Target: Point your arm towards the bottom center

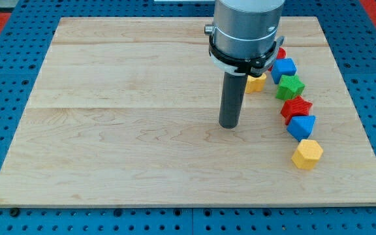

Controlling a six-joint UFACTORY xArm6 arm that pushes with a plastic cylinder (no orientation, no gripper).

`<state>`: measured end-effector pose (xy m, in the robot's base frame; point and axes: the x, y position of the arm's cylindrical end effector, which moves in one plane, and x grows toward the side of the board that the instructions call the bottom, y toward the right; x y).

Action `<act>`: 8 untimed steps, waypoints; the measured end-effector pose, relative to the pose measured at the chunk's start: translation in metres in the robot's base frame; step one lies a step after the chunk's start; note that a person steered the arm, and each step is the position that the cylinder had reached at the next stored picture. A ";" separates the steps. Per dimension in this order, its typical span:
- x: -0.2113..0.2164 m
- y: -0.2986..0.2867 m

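My tip [228, 125] rests on the wooden board [123, 130] a little right of the board's middle. To its right a curved column of blocks runs down the board: a red block [280, 53] partly hidden by the arm, a blue cube [284, 68], a yellow block [256, 82] partly behind the rod, a green star-like block [290, 87], a red block [296, 108], a blue block [301, 126] and a yellow hexagonal block [307, 154]. The tip touches none of them; the nearest, the yellow one partly behind the rod, lies up and to its right.
The arm's grey cylindrical body [247, 29] hangs over the board's upper middle and hides part of it. A blue perforated table [5, 59] surrounds the board on all sides.
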<state>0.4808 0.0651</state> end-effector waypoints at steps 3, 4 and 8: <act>0.001 0.000; 0.005 0.000; 0.118 0.009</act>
